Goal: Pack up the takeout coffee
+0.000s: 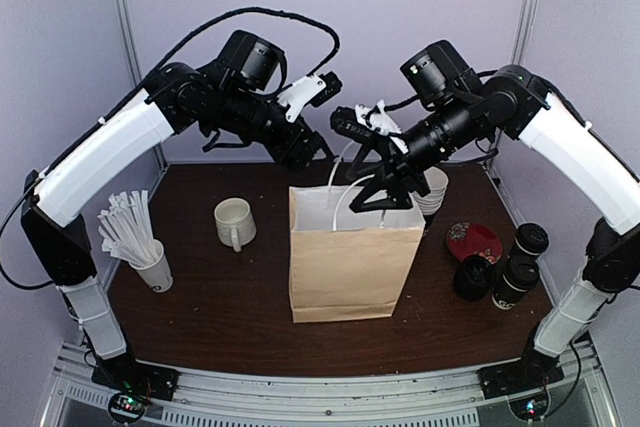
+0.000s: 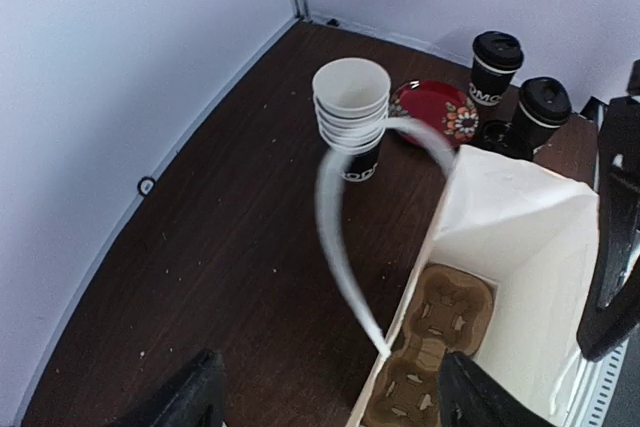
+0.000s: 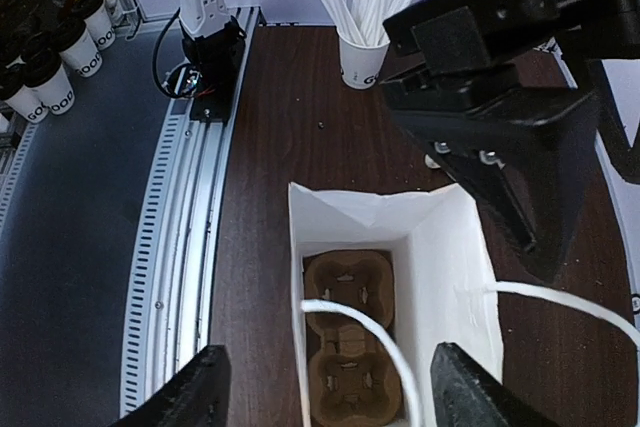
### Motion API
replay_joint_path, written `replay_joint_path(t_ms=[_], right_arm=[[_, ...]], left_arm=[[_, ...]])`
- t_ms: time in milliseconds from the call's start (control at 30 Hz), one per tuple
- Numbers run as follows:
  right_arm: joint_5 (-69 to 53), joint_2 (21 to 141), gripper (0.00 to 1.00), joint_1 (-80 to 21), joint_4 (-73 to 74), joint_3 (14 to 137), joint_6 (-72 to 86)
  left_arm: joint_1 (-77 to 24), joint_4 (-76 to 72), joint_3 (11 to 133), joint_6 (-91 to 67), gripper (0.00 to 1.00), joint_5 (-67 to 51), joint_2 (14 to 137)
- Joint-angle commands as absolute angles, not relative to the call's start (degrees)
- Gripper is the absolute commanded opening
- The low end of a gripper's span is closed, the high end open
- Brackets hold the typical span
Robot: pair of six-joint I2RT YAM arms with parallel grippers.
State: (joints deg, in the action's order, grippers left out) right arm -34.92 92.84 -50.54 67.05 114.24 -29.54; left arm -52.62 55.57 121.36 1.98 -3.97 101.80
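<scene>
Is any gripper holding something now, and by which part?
Nothing is held. The left gripper and the right gripper both hang open above the paper bag; its white handles are not gripped.

The white-shelled left arm [image 1: 110,152] is arching in from 7 o'clock, the right arm [image 1: 580,152] from 5 o'clock. The black two-finger left gripper [image 1: 308,155] and right gripper [image 1: 382,192] are dipping at centre, fingers apparently spread wide.

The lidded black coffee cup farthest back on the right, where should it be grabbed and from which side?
Grip the far cup by its paper wall just under the lid, probably from above, fingers left and right. It stands upright and widens upward; the second lidded cup crowds its near side, and the flat red plate lies just left.
</scene>
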Motion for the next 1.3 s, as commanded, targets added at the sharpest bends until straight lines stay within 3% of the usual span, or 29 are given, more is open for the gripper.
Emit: replay_joint_path(t_ms=[0,167,600,700,833,867,933,1033,1267], right_arm=[[-40.37,90.94,0.81,-47.64,67.29,117.53,-28.68],[-42.67,88.12,0.99,-47.65,70.1,118.18,-29.83],[-36.23,86.86,0.97,-47.75,66.93,108.19,-25.32],[-39.29,88.18,0.87,-47.91,67.22,107.53,-24.61],[-40.19,89.86,0.64,-48.34,67.01,108.59,-23.45],[-40.08,90.17,0.48,-48.34,67.0,109.15,-23.46],[-38.99,90.63,0.03,-48.34,66.62,110.3,-23.11],[-38.45,91.25,0.0,-48.34,66.81,112.82,-23.1],[-39.68,91.89,0.0,-48.34,69.17,123.92,-24.45]], left_arm=[[-52.11,53.44,123.9,2.02,0.84,-0.88,99.45],[-52.09,48.62,118.73,2.71,0.93,-2.4,94.8],[-51.75,48.56,126.28,3.51,0.91,-8.06,107.37],[-50.85,49.12,128.84,1.45,0.82,-12.62,110.76],[-50.31,49.19,130.5,0.21,0.6,-13.46,112.93],[-50.05,49.1,130.88,0.18,0.51,-13.59,113.13],[-49.72,48.67,131.29,0.23,0.29,-13.45,113.2],[-49.48,48.54,132.42,0.18,0.0,-13.19,112.86],[-49.45,48.37,138.3,-2.15,0.0,-16.6,109.72]])
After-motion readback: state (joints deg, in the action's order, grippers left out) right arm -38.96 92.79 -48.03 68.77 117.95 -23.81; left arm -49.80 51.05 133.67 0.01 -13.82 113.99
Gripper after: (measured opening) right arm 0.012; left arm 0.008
